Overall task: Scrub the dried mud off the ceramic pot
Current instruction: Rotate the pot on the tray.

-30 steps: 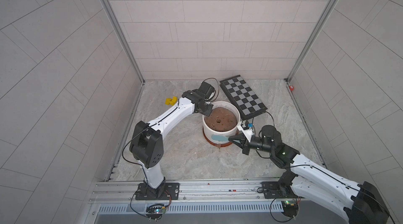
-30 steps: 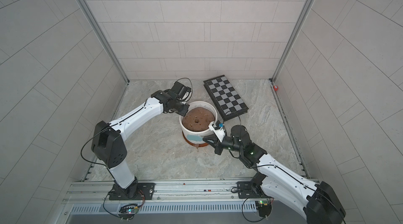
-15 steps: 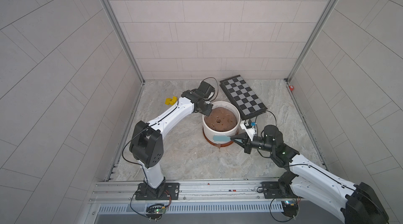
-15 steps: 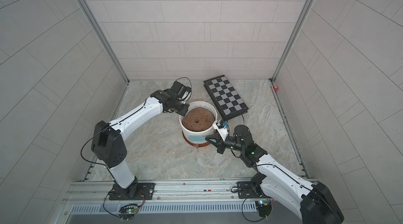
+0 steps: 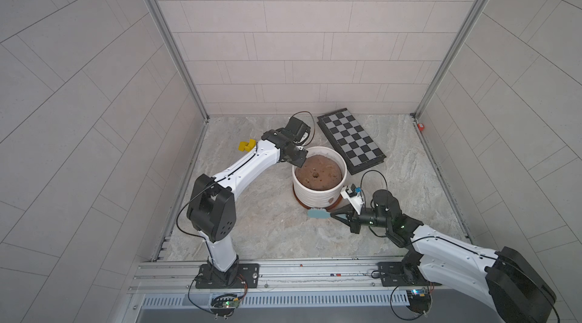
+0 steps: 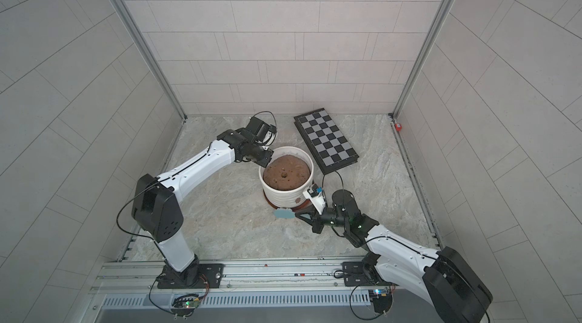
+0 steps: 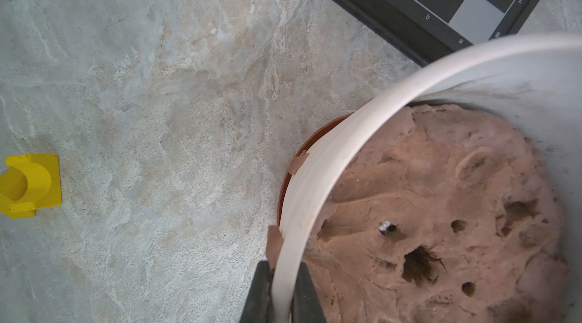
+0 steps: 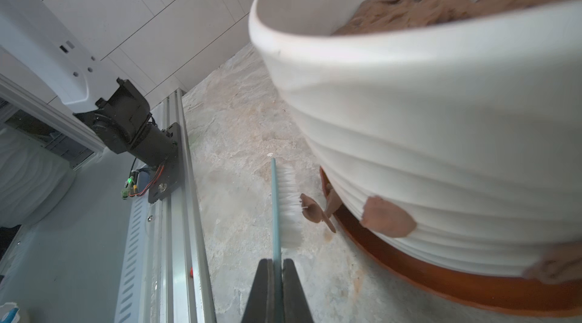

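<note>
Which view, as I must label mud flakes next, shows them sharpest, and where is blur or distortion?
Right wrist view: the dried mud on the ceramic pot and the brush are crisp, though the nearest patch blurs. Left wrist view: the rim is soft. Both top views: evenly lit, flakes tiny, wall tiles bowed.

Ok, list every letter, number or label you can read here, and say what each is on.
"d": chessboard border, left wrist view.
"c": same side.
"b": same side.
"a": same side, by the corner.
"8": adjoining side.
"7": adjoining side.
Next digit: cut off, unreadable.
In both top views: board marks too small to read.
No text: ceramic pot, brush, yellow block.
</note>
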You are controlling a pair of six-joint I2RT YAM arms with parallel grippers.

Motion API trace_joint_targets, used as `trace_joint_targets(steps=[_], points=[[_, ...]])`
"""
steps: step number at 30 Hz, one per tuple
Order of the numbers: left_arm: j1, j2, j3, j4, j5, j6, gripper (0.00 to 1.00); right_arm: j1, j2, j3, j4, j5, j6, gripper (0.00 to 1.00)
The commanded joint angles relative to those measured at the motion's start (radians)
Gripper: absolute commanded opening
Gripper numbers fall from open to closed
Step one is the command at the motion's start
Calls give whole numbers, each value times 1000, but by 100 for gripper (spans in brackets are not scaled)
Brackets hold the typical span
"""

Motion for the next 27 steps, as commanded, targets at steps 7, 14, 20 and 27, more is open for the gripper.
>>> trace_joint_targets(steps=[7,14,20,27], points=[[0,20,-5,-122,90,70,0,22,-180,35,-26,72,-54,0],[4,28,8,-132,102,82,3,21,-110,89,13,-54,-69,0],[4,4,31,-142,103,73,11,21,-37,109,58,-141,-28,0],[3,-30,70,-179,89,44,38,20,-49,119,33,-109,-35,0]])
